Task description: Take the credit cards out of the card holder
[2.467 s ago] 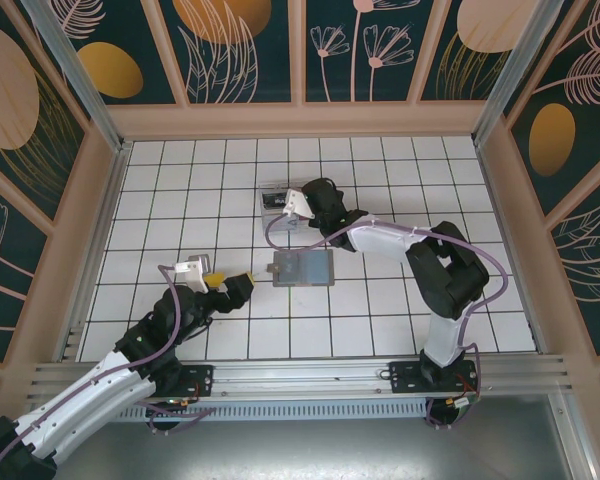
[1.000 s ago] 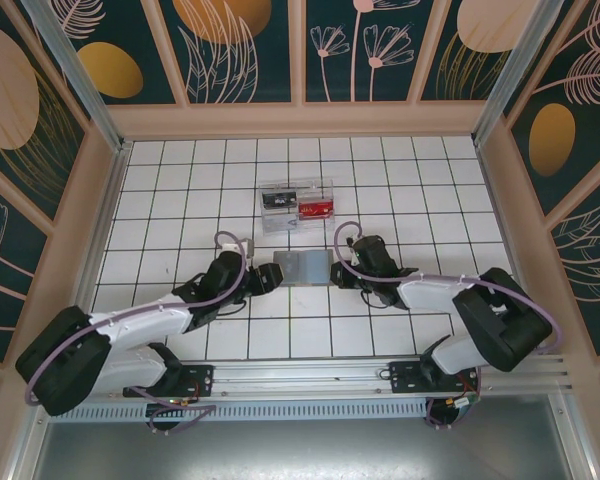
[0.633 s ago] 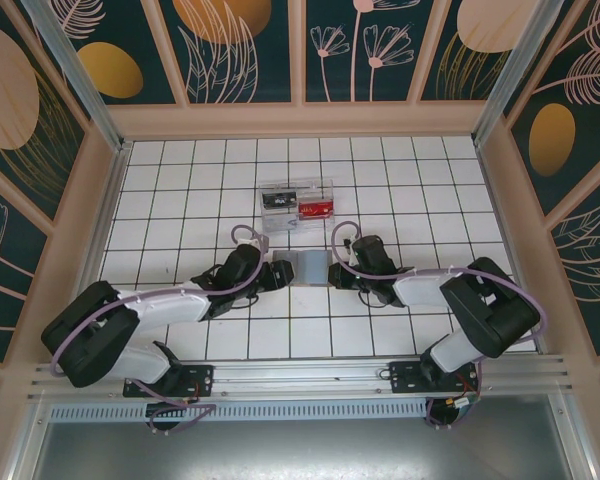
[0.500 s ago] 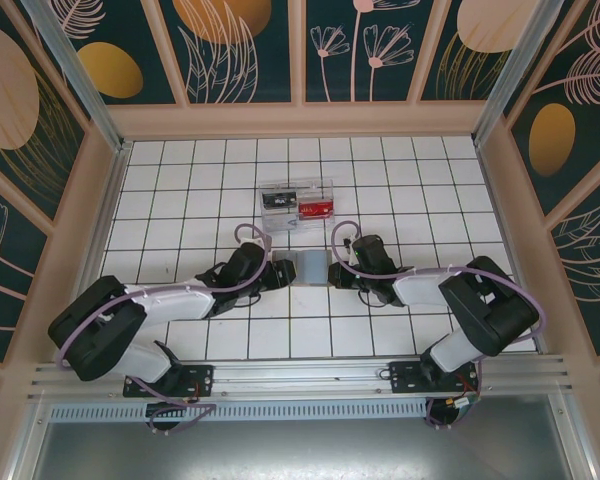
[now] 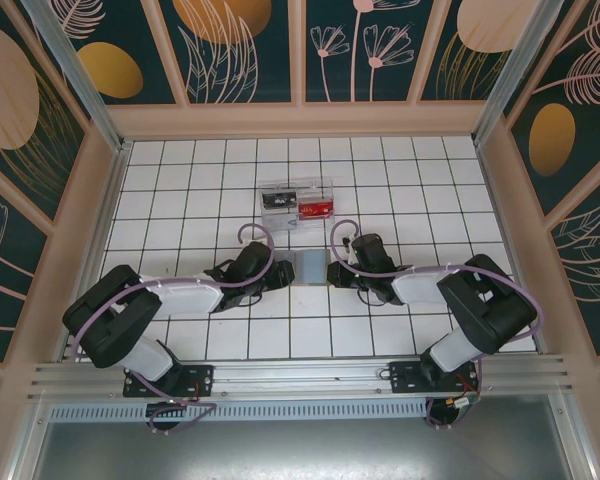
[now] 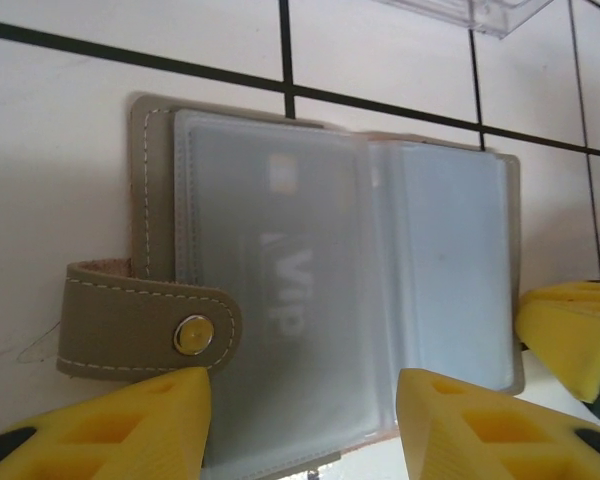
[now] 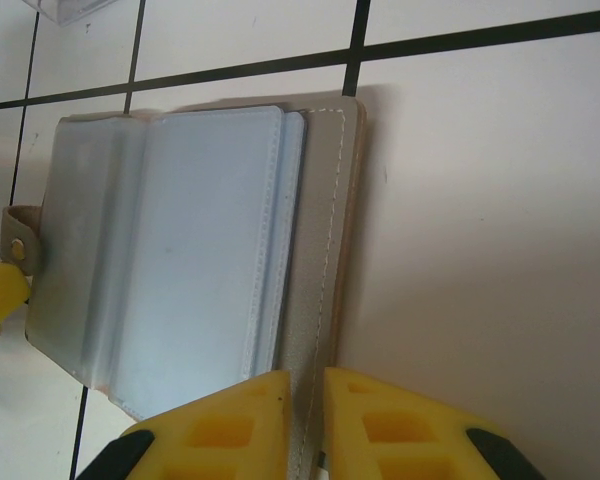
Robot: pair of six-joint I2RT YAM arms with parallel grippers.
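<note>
Yellow fingers (image 6: 110, 435) of the left gripper (image 6: 302, 428) stand half apart, holding nothing, at the tab side of the card holder (image 5: 309, 268). It lies open on the white table (image 6: 50, 130), with a credit card (image 6: 280, 300) in its clear sleeve. The right gripper (image 7: 307, 420), nearly closed, pinches the opposite edge.

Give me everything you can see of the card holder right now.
The card holder lies open and flat on the white tiled table. It has a grey-taupe, leather-like cover with pale stitching, a strap with a metal snap at one side, and clear plastic sleeves inside. One card shows faintly through a sleeve. The right gripper pinches its cover edge. The left gripper stands open at the strap-side panel.
</note>
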